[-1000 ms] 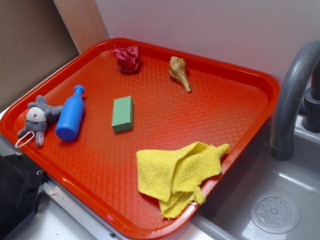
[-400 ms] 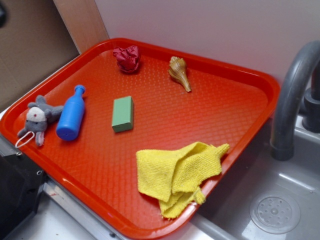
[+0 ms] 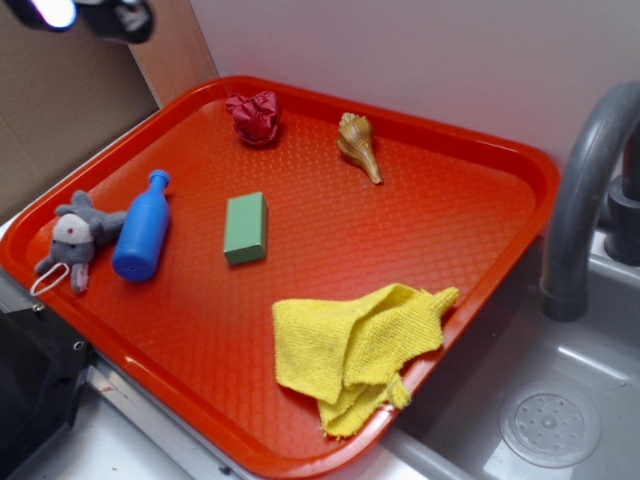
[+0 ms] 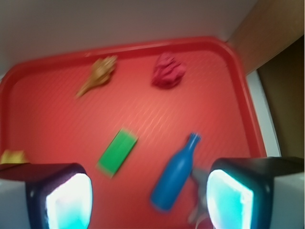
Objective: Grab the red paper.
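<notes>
The robot's hand (image 4: pixel 145 198) is hanging high over the near-left part of the scene with its two fingers (image 4: pixel 57 195) spread wide and nothing between them; in the exterior view only a dark blurred piece of it is showing at the top left corner (image 3: pixel 100 15). Directly below the hand, the blue plastic bottle (image 4: pixel 175 174) is lying on its side, with the small grey stuffed mouse (image 3: pixel 72 240) just beside it. Further out, the green rectangular foam block (image 3: pixel 245 228) is sitting near the middle of the big orange-red plastic tray (image 3: pixel 480 215).

Beyond that, the red paper (image 3: pixel 254 116), a small dark crimson crumpled wad, is resting in the far corner of the tray, close to the raised rim and the wall, well apart from the hand. The tan spiral seashell (image 3: pixel 358 146) is lying near it along the same far edge, and the crumpled yellow cloth (image 3: pixel 352 350) is draping over the tray's near-right rim beside the grey sink (image 3: pixel 560 420) and its grey faucet (image 3: pixel 585 190).

The approach looks barely started. The likely trouble is the wad's place: being so near the rim, one finger could land on the raised edge and stop the descent short. The paper is light and springy, so an off-centre closing could nudge it away instead of pinching it. Its colour being close to the tray's, a misjudged aim is also possible.
</notes>
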Controlling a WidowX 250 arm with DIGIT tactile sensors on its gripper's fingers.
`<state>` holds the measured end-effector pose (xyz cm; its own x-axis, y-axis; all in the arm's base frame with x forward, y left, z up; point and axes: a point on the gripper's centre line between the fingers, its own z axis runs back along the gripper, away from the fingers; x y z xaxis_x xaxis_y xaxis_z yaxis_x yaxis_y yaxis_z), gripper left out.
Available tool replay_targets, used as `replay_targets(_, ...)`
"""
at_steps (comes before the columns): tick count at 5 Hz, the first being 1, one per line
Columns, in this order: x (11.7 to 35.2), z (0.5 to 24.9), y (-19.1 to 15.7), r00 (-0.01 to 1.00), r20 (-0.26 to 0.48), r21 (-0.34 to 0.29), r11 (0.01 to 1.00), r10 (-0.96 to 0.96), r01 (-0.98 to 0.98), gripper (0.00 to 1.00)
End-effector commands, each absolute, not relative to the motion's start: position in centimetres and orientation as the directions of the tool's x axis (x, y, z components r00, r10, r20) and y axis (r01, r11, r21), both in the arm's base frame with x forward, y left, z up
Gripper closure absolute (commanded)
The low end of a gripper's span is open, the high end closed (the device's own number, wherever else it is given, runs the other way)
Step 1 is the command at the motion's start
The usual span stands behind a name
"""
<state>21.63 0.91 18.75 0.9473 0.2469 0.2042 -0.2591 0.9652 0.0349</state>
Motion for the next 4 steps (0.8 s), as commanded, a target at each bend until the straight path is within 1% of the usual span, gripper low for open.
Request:
replay_targets(1,27.9,13.6,4.2,0.868,0.381,0.105,0.918,0.319,-0.383,0.0)
replay_targets(2,30.0,11.0,5.0,0.862,0.4,0.126,0.913,0.31,-0.387,0.0)
replay_targets(3,32.4,8.6,5.3,0.864,0.403,0.128,0.917,0.301,-0.378,0.0)
replay_targets(4,32.6,5.8,5.9,0.893,0.344,0.159,0.92,0.289,-0.358,0.0)
